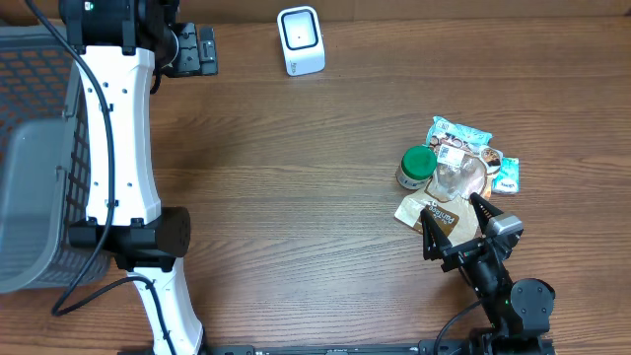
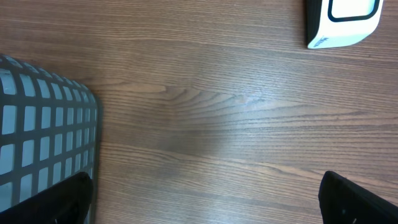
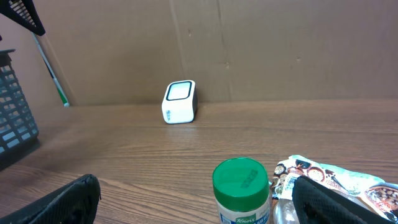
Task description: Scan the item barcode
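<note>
A small pile of items lies at the right of the table: a green-lidded jar (image 1: 417, 166) (image 3: 241, 190), a teal printed pouch (image 1: 463, 143) (image 3: 336, 180), a clear packet (image 1: 458, 179) and a brown pouch (image 1: 434, 212). The white barcode scanner (image 1: 300, 39) (image 3: 180, 102) (image 2: 342, 22) stands at the back edge. My right gripper (image 1: 455, 219) (image 3: 196, 193) is open just in front of the pile and holds nothing; the jar sits between its fingers' line, toward the right one. My left gripper (image 1: 202, 49) (image 2: 208, 199) is open over bare wood, left of the scanner.
A grey mesh basket (image 1: 39, 158) (image 2: 43, 130) fills the table's left side, close to my left fingers. My white left arm (image 1: 123, 148) reaches along the basket's right side. A brown cardboard wall (image 3: 249, 50) stands behind the scanner.
</note>
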`<action>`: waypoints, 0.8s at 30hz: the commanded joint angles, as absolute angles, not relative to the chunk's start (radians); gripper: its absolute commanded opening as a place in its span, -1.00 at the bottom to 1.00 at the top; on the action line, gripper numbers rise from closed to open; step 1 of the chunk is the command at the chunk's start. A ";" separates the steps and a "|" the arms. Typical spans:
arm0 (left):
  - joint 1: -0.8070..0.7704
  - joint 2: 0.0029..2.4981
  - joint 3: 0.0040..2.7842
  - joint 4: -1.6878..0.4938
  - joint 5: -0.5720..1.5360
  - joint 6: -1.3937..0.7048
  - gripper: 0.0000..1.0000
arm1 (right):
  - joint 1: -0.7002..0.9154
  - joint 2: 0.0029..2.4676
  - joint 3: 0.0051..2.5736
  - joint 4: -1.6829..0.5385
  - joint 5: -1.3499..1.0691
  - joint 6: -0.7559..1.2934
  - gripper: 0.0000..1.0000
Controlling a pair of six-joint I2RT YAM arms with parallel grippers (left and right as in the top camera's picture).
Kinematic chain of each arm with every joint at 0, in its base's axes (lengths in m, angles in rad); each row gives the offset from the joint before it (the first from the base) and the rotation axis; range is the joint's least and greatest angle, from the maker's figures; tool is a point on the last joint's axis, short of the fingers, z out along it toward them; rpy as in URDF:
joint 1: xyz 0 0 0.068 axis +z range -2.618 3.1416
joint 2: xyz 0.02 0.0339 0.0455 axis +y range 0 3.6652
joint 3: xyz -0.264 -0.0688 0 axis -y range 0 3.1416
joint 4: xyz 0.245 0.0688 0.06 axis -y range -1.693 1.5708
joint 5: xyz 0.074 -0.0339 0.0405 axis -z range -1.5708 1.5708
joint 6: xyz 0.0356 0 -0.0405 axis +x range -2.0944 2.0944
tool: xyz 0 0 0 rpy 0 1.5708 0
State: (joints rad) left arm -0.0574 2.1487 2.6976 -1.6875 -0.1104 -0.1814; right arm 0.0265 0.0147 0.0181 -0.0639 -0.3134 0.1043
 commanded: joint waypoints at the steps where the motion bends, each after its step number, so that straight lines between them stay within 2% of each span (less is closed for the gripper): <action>1: -0.060 2.132 2.711 -1.689 -0.123 -0.180 0.99 | 0.024 0.003 0.008 -0.056 -0.308 0.103 1.00; 10: -0.091 2.057 2.617 -1.686 -0.122 -0.180 1.00 | 0.024 0.003 0.008 -0.056 -0.308 0.103 1.00; 24: -0.085 1.383 1.887 -1.686 -0.122 -0.180 1.00 | 0.024 0.003 0.008 -0.056 -0.308 0.103 1.00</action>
State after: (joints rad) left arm -0.0967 1.5063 2.0125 -1.6836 -0.1104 -0.1814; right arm 0.0265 0.0147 0.0181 -0.0631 -0.3134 0.1047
